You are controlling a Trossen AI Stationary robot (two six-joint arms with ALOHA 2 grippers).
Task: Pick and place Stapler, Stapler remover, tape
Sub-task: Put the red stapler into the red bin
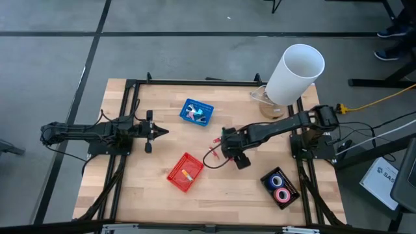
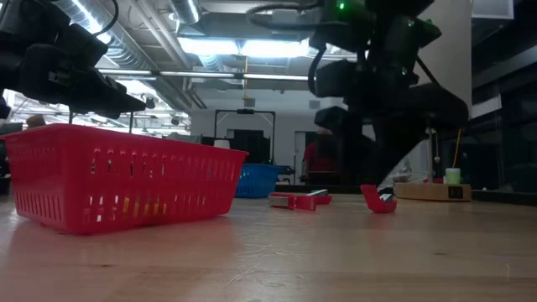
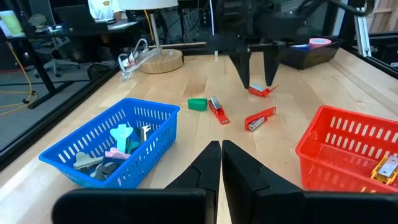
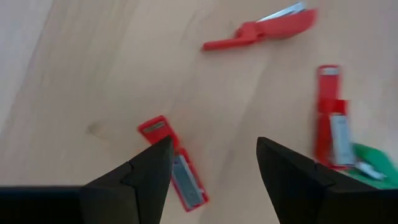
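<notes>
- Tabletop (image 1: 214,198) seen from the high view: the right gripper (image 1: 221,148) sits near centre, with small red staplers (image 1: 215,140) just at its 10 o'clock. A red basket (image 1: 185,172) lies at its 8 o'clock, a blue basket (image 1: 196,112) at 11 o'clock. A black tray with tape rolls (image 1: 281,187), blue and pink, lies toward 4 o'clock. The left gripper (image 1: 160,132) waits at the tabletop's 9 o'clock side. A white cylinder (image 1: 294,73) stands at 1 o'clock.
- Low view: the red basket (image 2: 117,184) fills the left; red staplers lie on the wood beneath the dark right arm.
- Left wrist view: the left fingers (image 3: 208,168) are closed together, holding nothing. The blue basket (image 3: 112,149) holds pastel pieces; beyond lie two red staplers (image 3: 260,118), a green piece (image 3: 197,104), and a third red stapler between the right fingers (image 3: 241,68).
- Right wrist view: the right fingers (image 4: 149,174) are spread wide and empty over a red stapler (image 4: 174,165); another red stapler lies apart.
</notes>
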